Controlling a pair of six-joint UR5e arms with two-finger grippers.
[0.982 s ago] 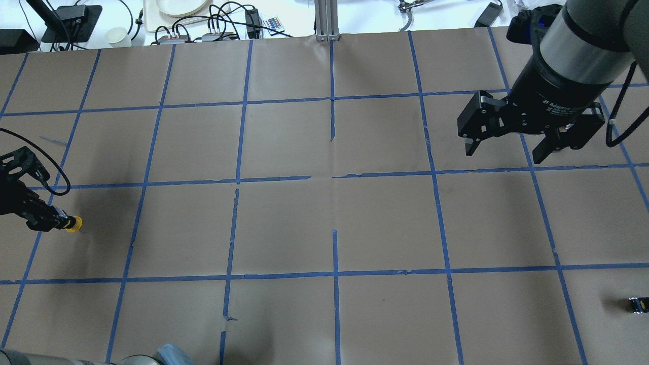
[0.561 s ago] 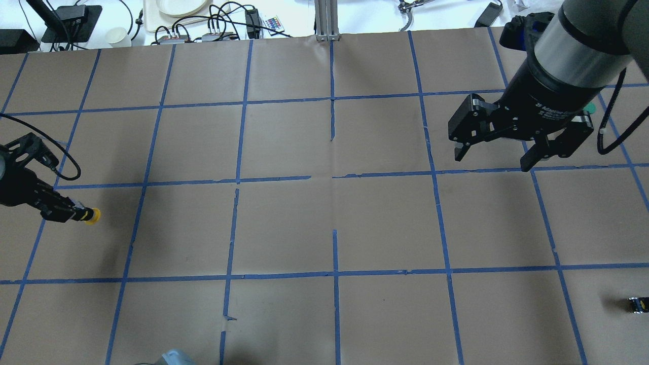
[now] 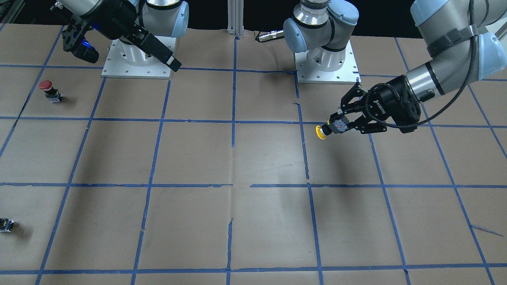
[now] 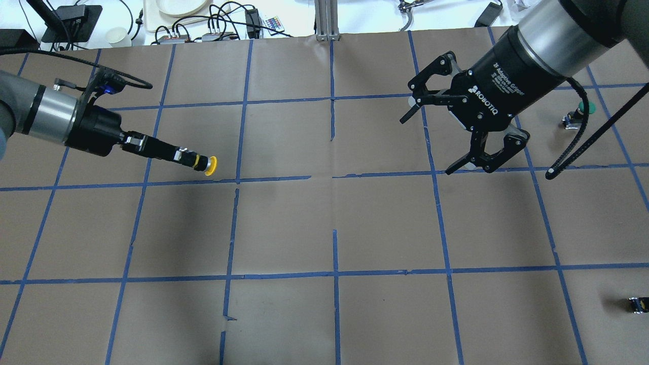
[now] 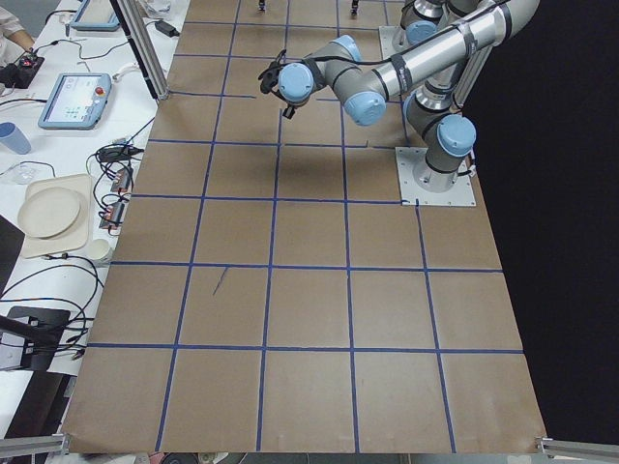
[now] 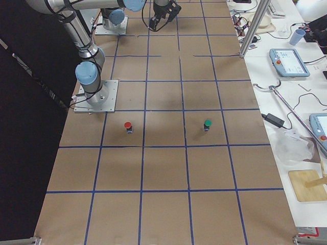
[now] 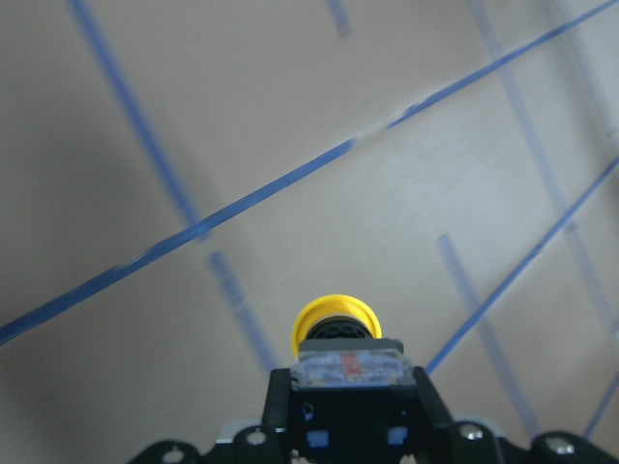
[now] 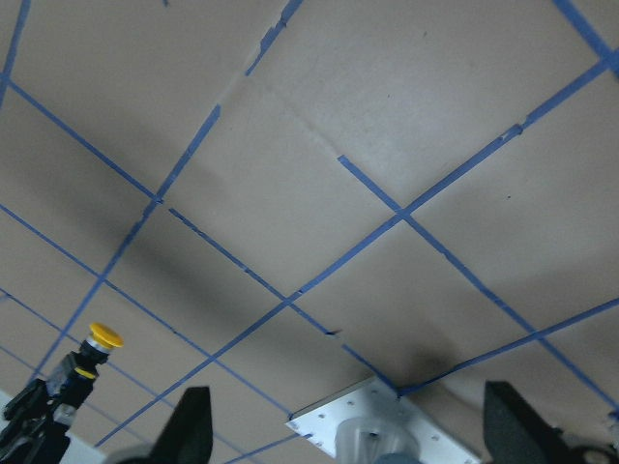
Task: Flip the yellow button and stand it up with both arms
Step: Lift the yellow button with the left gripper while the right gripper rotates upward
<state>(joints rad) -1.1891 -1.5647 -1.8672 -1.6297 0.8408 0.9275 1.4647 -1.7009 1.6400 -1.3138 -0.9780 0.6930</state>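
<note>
The yellow button (image 4: 211,166) has a round yellow cap on a black and grey body. My left gripper (image 4: 186,156) is shut on its body and holds it sideways above the table, cap towards the middle. It also shows in the front view (image 3: 321,132) and the left wrist view (image 7: 334,320). My right gripper (image 4: 427,146) is open and empty, hovering right of centre, well apart from the button. The right wrist view shows the button (image 8: 104,338) far off outside its spread fingers (image 8: 193,430).
A red-capped button (image 3: 46,85) stands near the right arm's base plate (image 3: 119,72). A green-capped button (image 4: 585,107) stands at the far right. The red-capped button's black body shows at the right edge of the top view. Cables and dishes lie beyond the far edge.
My left gripper has carried the yellow button right and further from the robot, towards the table's middle. My right gripper has moved left and turned, still open.
</note>
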